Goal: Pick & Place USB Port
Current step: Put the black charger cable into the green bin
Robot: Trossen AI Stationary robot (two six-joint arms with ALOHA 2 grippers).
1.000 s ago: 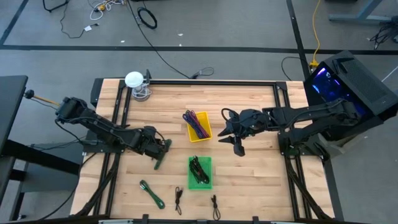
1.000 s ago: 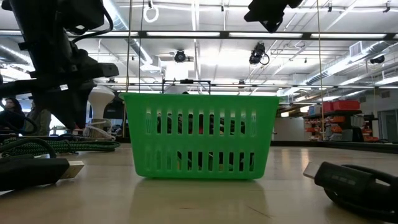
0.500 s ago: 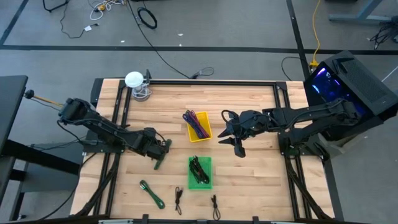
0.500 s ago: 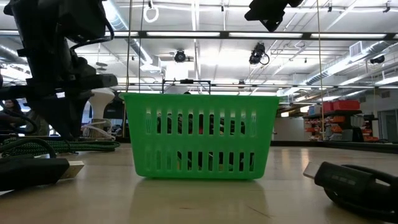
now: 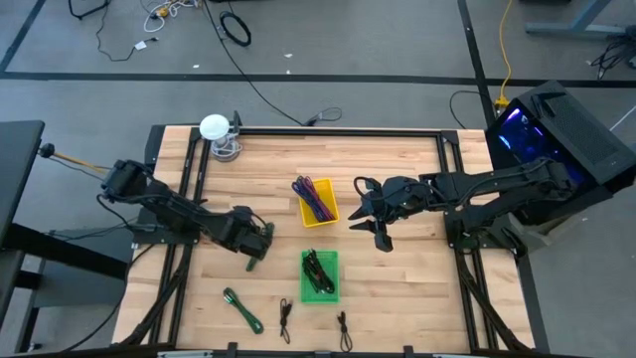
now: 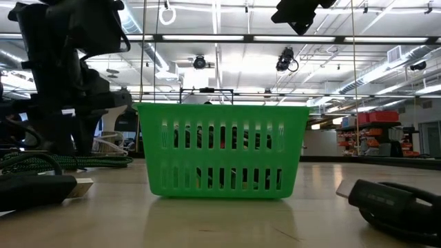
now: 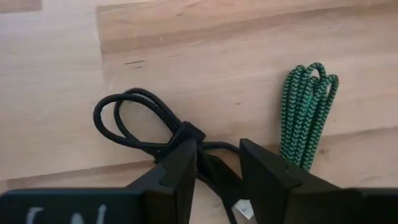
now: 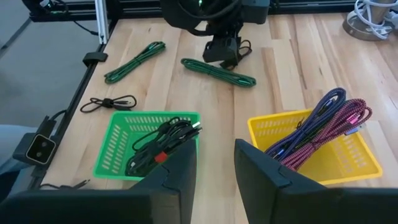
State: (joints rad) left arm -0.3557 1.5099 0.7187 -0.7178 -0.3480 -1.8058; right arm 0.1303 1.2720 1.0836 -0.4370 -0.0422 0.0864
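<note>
Black bundled USB cable (image 7: 155,127) lying on wooden tabletop (image 7: 217,56) toward left edge, straddled by left gripper (image 7: 214,163) — fingers spread, not yet clenched. Judged light, floppy, prone to snagging; best taken at tied middle. Right gripper (image 5: 376,223) parked mid-table, part-open, empty.

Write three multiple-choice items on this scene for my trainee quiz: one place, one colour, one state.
1. Where is the left tool?
A) inside the green basket
B) over a black cable beside a green braided cable
C) beside the right tool
2. What colour are the cables in the green basket?
A) black
B) purple
C) white
3. The right tool is:
A) shut on a cable
B) open and empty
C) shut on the green basket
Answers: B, its wrist view shows its fingers straddling that cable; A, a black bundle lies inside; B, nothing sits between its parted fingers.
</note>
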